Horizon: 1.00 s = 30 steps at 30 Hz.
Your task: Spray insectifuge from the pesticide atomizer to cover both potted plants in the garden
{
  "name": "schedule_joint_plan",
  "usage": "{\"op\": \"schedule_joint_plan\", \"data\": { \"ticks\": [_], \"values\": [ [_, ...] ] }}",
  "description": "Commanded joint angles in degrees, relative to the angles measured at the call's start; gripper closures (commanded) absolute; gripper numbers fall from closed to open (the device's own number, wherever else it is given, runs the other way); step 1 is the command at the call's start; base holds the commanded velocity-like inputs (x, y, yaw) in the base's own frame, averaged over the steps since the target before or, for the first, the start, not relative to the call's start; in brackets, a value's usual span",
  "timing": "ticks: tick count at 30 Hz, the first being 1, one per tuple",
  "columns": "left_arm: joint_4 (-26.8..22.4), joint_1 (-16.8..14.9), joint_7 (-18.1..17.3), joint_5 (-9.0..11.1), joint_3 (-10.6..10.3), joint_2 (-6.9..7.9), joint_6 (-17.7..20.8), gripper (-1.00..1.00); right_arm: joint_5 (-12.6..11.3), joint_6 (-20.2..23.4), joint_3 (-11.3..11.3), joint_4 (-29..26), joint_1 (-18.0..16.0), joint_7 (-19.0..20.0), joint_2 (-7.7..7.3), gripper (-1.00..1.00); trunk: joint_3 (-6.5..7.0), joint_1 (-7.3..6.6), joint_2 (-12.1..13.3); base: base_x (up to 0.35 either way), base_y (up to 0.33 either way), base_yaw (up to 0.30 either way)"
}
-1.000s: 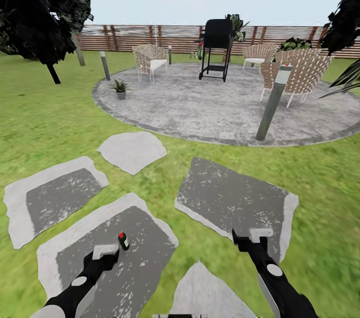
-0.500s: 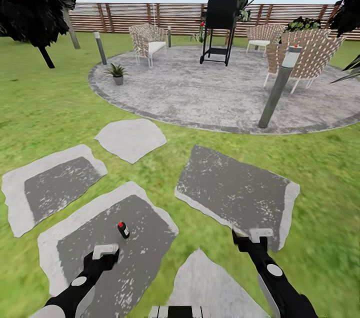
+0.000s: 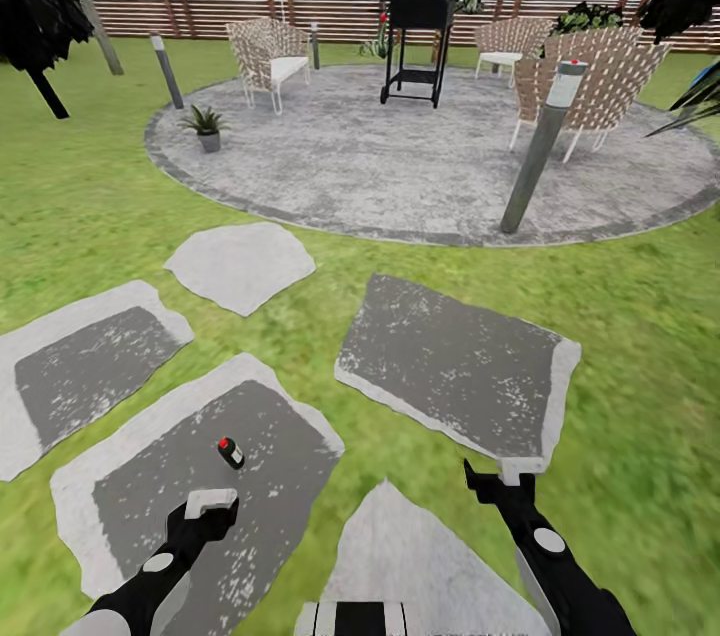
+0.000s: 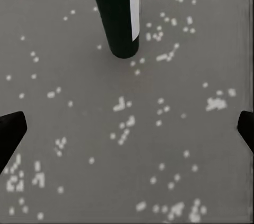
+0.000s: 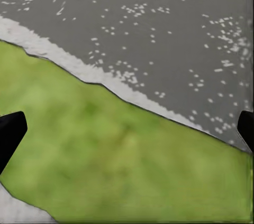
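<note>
Grey stepping stones, five, one pesticide atomizer, one potted plant

My pesticide atomizer: top cut off by the left wrist view's edge, trigger head unseen; in the head view too small to read its label. My left gripper: only two dark fingertips showing at the frame's sides. Potted plant: distant, leaf detail too small. Grill: hides part of the fence.
</note>
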Motion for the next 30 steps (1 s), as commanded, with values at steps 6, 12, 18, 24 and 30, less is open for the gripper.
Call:
{"op": "schedule_joint_plan", "data": {
  "ticks": [6,12,18,24,30],
  "values": [
    [0.03,0.05,-0.06,0.16,0.14,0.0,-0.33,-1.0,0.06,-0.18,-0.05,0.05,-0.04,0.05,0.01,-1.0,-0.04,-0.01,-0.01,0.002,0.001,-0.121],
    [0.03,0.01,0.02,0.16,0.14,0.0,-0.38,-1.0,0.06,-0.18,-0.05,0.05,-0.04,0.05,0.01,-1.0,-0.04,-0.01,-0.01,0.186,0.097,-0.007],
    [0.03,0.03,0.02,0.16,0.14,0.0,-0.43,-1.0,0.03,-0.18,-0.05,0.05,-0.04,0.05,0.01,-1.0,-0.04,-0.01,-0.01,0.077,0.037,0.0],
    [0.03,0.0,0.03,0.16,0.14,0.0,-0.44,-1.0,0.05,-0.18,-0.05,0.05,-0.04,0.05,0.01,-1.0,-0.04,-0.01,-0.01,0.194,0.003,0.0],
    [0.03,0.01,-0.01,0.16,0.14,0.0,-0.45,-1.0,0.06,-0.18,-0.05,0.05,-0.04,0.05,0.01,-1.0,-0.04,-0.01,-0.01,0.191,0.0,0.0]
  ]
}}
